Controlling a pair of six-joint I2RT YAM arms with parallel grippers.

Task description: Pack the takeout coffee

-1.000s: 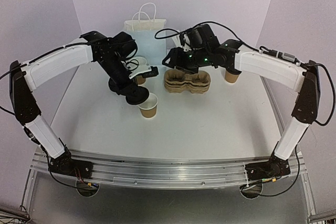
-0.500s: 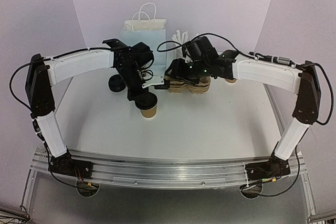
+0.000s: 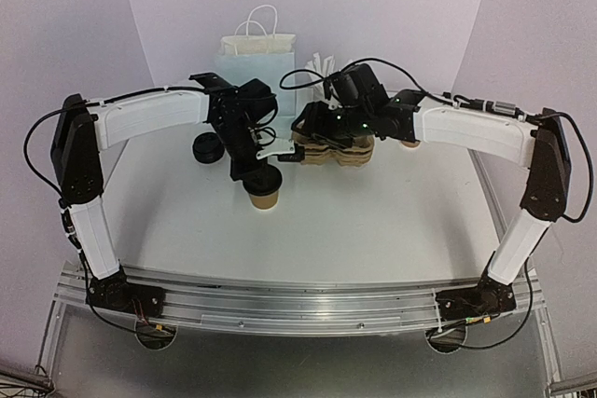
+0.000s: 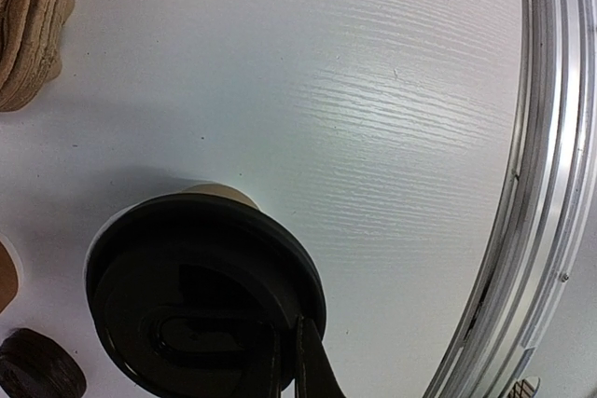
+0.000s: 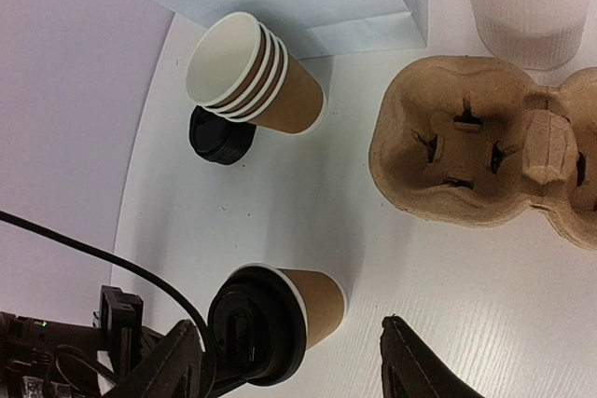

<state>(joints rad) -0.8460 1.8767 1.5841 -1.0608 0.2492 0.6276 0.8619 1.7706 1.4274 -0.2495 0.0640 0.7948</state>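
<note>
On the white desk [image 3: 373, 221], in front of the pulp carrier stack [image 5: 485, 151], one kraft cup [image 5: 317, 309] stands upright with the black lid [image 4: 201, 295] resting over its rim. The left claw [image 3: 254, 172], clamped on the lid's edge, should press down level so the cup doesn't tip. The right claw [image 3: 312, 130] hangs above the carriers, fingers apart and holding nothing.

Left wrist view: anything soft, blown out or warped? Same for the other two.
Left wrist: the black lid sits near the lens and is soft; the table grain is sharp, with mild sheen mid-frame; the aluminium rail bows. Right wrist: stacked cups and cup carrier sharp, even light. Top external: the rail curves too, shadows soft.
</note>
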